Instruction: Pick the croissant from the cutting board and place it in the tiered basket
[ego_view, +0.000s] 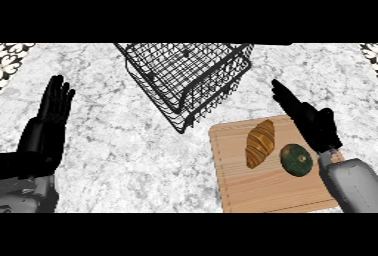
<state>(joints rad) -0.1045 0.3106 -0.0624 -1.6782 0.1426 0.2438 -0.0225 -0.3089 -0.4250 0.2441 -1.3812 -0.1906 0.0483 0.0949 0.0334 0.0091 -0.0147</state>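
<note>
From the head view, the croissant (260, 143) lay on the cutting board (251, 192), beside a dark green squash (296, 159). The right hand (306, 117) was just right of the croissant and apart from it, fingers straight and together, seemingly above the board's far corner. The wire basket (188, 75) stood beyond the board. The left hand (48, 120) rested open at the left edge.

Nothing can be read here. The board (251, 187), the basket (184, 75) and the counter (133, 150) carry no text, label, brand, number or sign. The black-and-white patterned strips (15, 55) far to the left and right of the basket are ornament only, not letters or figures.
</note>
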